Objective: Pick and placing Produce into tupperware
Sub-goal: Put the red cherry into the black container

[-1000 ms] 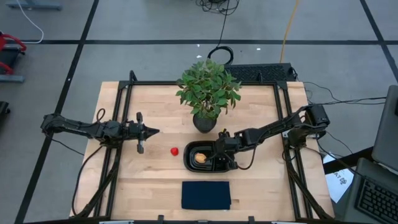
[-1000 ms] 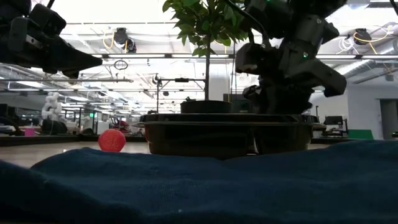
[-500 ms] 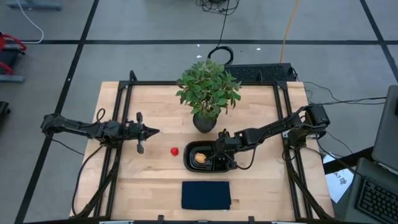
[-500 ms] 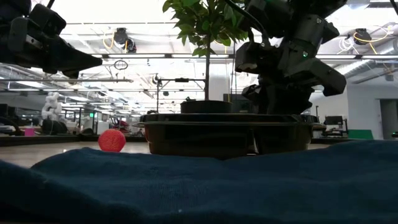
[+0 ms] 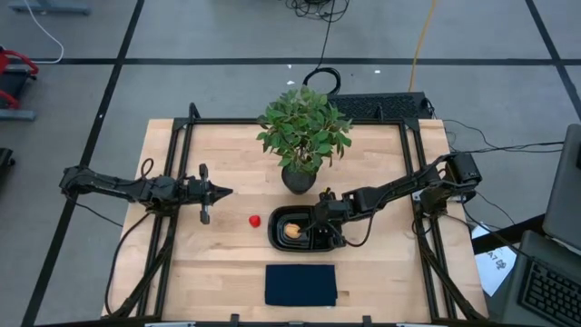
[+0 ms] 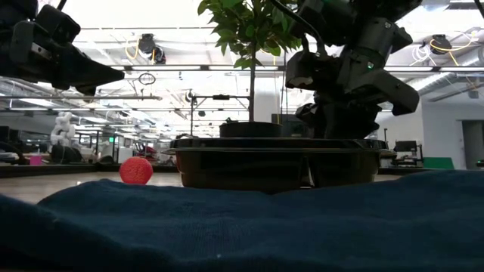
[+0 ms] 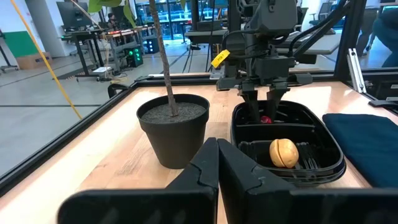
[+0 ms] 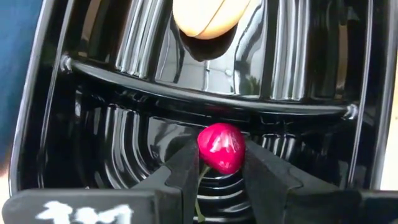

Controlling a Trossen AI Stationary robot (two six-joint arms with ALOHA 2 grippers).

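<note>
The black oval tupperware [image 5: 275,238] sits near the table's middle. A round yellow-orange piece [image 5: 292,231] lies in its left compartment [image 7: 284,152]. My right gripper [image 5: 320,232] reaches down into the right compartment, shut on a small dark red berry [image 8: 221,147]. A red strawberry-like piece [image 5: 255,220] rests on the bare wood left of the container [image 6: 136,171]. My left gripper [image 5: 227,192] hovers shut over the table's left side, pointing level toward the right. My right gripper pinches the dark red berry's two sides [image 8: 205,152] between its fingertips [image 8: 186,165], slanting down from the table's right into the tupperware's right compartment [image 8: 149,143]. The berry's stem points back between the fingers. I cannot tell whether the berry touches the container's floor.
A potted leafy plant [image 5: 302,136] stands just beyond the tupperware; its black pot [image 7: 173,127] is close to the rim. A dark blue cloth [image 5: 300,284] lies flat near the front edge. Bare wood lies left of the strawberry-like piece.
</note>
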